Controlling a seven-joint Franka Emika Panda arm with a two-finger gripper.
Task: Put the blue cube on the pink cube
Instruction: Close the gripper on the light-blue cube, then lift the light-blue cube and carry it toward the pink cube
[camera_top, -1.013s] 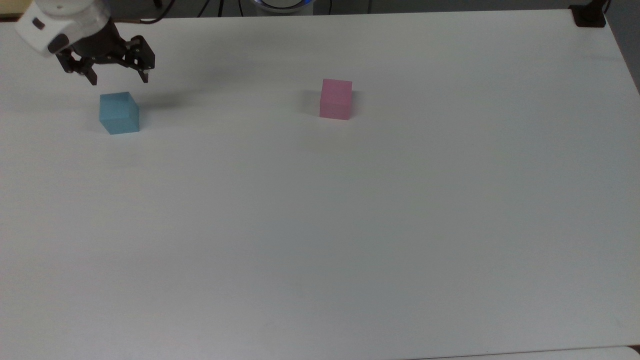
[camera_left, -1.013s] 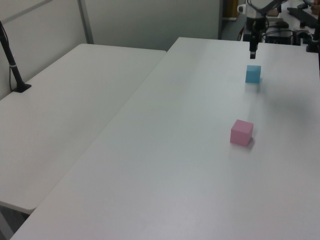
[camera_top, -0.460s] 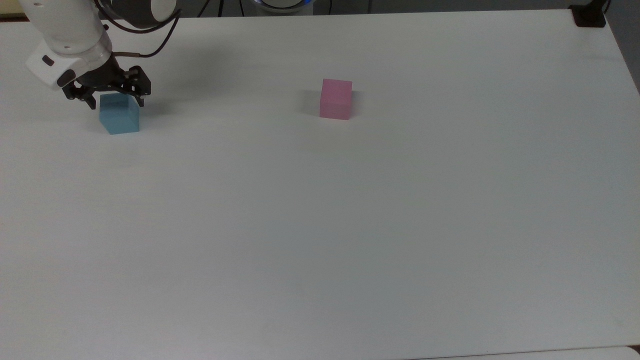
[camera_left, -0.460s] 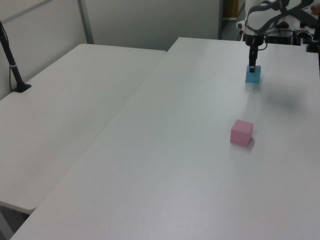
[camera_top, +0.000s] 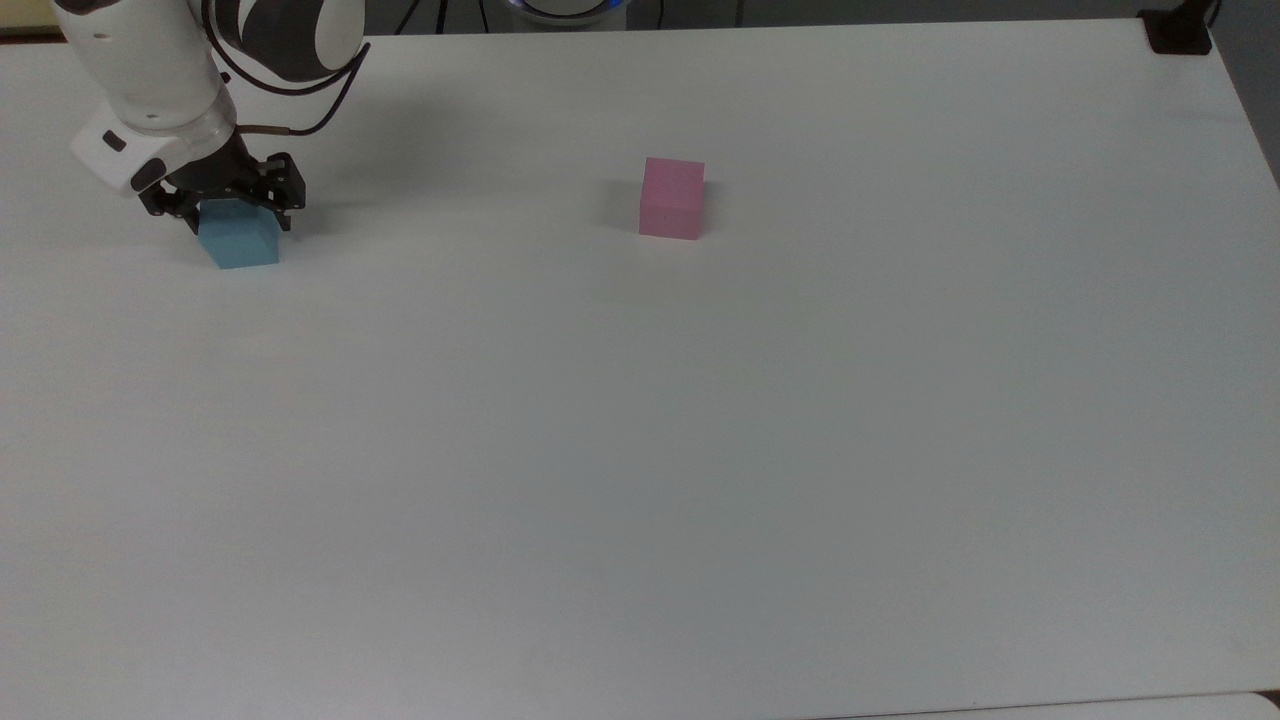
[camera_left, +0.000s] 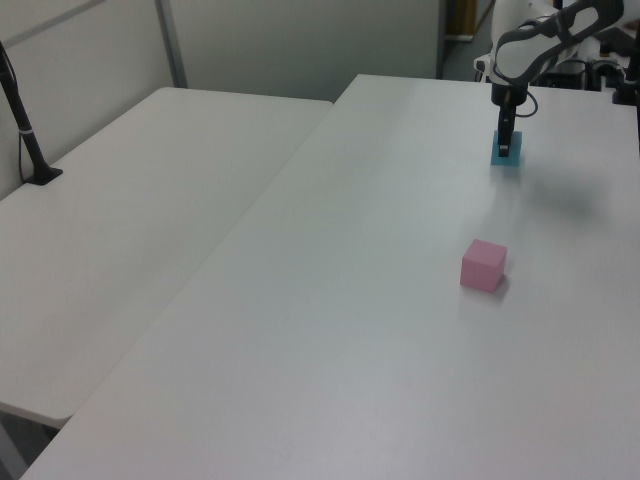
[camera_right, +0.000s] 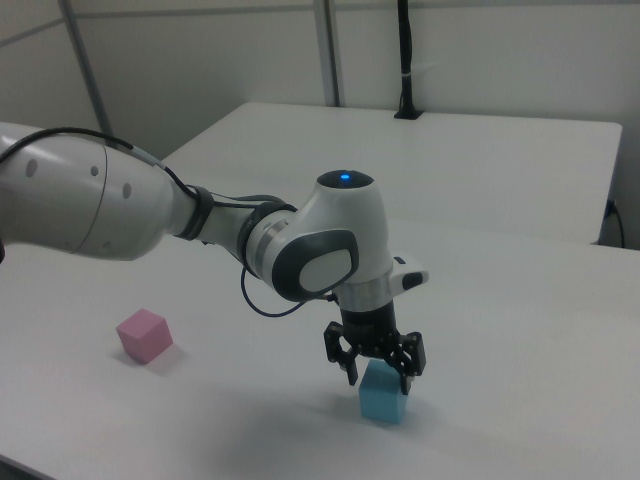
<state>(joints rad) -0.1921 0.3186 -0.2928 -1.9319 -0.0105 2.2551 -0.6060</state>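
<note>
The blue cube (camera_top: 241, 246) (camera_left: 505, 158) (camera_right: 383, 403) rests on the white table (camera_top: 640, 450) at the top view's far left. My gripper (camera_top: 236, 218) (camera_left: 507, 150) (camera_right: 381, 380) has come down over it. It stands open, one black finger on each side of the cube's upper half, and whether they touch the faces I cannot tell. The pink cube (camera_top: 672, 198) (camera_left: 483, 265) (camera_right: 144, 334) sits by itself near the middle of the table's far side in the top view, well to the right of the blue one.
A black clamp foot (camera_top: 1178, 30) sits at the table's top right corner in the top view. A second white table (camera_left: 130, 210) adjoins on the left view's left, with a black pole (camera_left: 25, 130) on it. The arm's white body (camera_right: 90, 210) leans over the table.
The gripper has dropped from above and behind the blue cube until its fingers straddle the cube. Neither cube has moved.
</note>
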